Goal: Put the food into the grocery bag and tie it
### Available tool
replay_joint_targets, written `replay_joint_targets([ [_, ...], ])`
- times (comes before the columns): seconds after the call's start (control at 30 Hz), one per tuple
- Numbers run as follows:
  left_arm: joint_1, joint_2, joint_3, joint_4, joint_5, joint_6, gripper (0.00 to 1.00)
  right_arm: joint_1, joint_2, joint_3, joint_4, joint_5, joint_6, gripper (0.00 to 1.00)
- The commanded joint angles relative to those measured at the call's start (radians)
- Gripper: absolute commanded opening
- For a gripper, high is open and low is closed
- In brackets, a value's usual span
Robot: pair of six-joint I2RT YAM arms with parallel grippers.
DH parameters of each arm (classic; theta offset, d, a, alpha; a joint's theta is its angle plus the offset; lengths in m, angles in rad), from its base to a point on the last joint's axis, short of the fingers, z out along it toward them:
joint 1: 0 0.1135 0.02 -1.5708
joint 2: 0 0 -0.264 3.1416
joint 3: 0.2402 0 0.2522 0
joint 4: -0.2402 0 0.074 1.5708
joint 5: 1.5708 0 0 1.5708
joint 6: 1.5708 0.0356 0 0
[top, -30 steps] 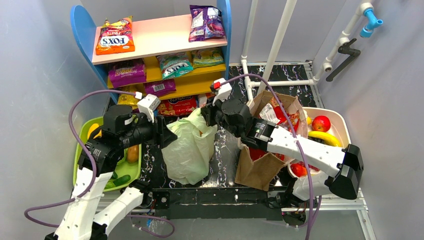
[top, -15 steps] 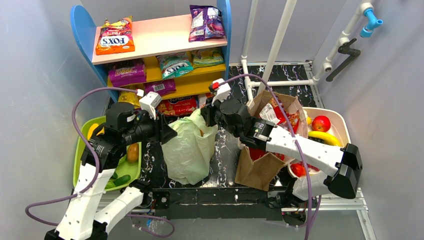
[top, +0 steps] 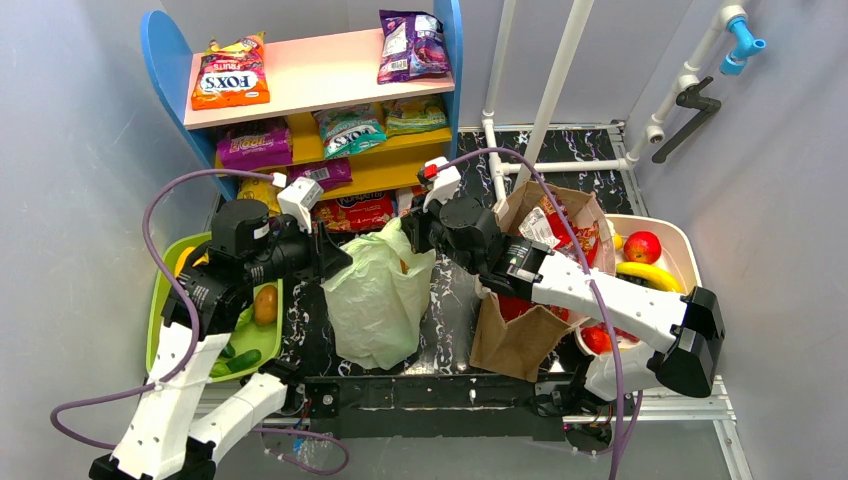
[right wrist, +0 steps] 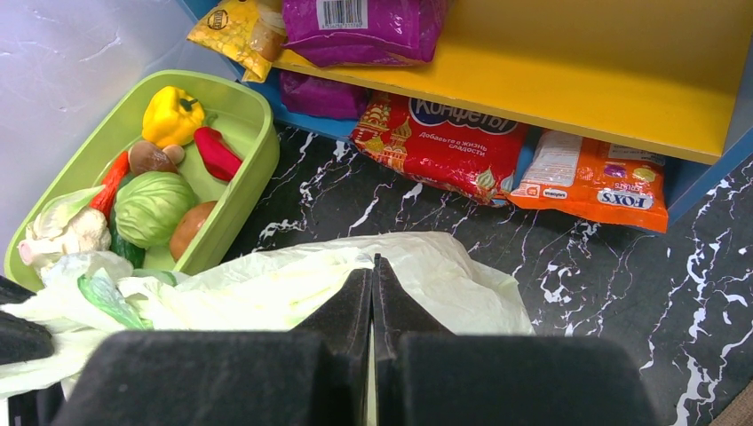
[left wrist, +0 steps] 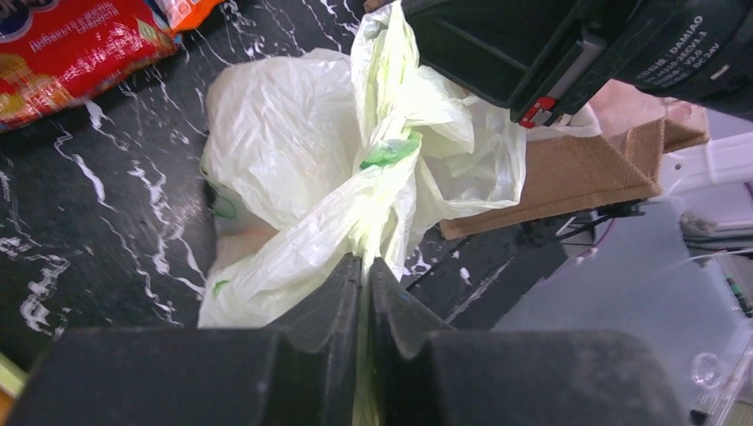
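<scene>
We see the grocery bag (top: 378,300), pale green and crinkled, slumped mid-surface between the arms. The left gripper (left wrist: 366,266) has jaws pinching a gathered strand; the right gripper (right wrist: 373,266) has jaws pressed together on its rim. The surface (top: 450,300) is black, white-veined; walls grey. A green tray (right wrist: 257,169) of food (right wrist: 153,207) lies left, a brown paper bag (top: 515,340) right, a snack shelf (top: 320,75) behind.

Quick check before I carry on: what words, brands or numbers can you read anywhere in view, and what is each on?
"FOX'S": orange bag, top shelf.
"FOX'S": orange packet, under the yellow shelf.
"Конфеты": red packet beside it.
"DAMIAO": black motor housing on the right arm.
Unreadable: the purple packet with its barcode digits, and the green marks on the grocery bag.
</scene>
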Motion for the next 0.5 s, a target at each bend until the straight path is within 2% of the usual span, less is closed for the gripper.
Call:
replay_joint_targets([
  [0.0, 0.003, 0.001, 0.055, -0.004, 0.017, 0.000, 0.00, 0.002, 0.000, 0.050, 0.028, 0.014, -0.011, 0.01],
  [0.13, 0.003, -0.005, 0.065, -0.030, 0.020, 0.003, 0.00, 0.002, 0.002, 0.064, -0.011, 0.067, -0.009, 0.01],
  [0.27, 0.003, -0.013, 0.082, -0.062, 0.015, 0.012, 0.00, -0.006, 0.028, 0.130, -0.099, 0.216, 0.005, 0.01],
  [0.33, 0.003, -0.017, 0.089, -0.081, 0.009, 0.022, 0.00, -0.044, 0.044, 0.167, -0.158, 0.268, 0.027, 0.01],
  [0.47, 0.003, -0.031, 0.088, -0.125, 0.004, 0.037, 0.00, -0.140, 0.052, 0.198, -0.230, 0.277, 0.096, 0.01],
])
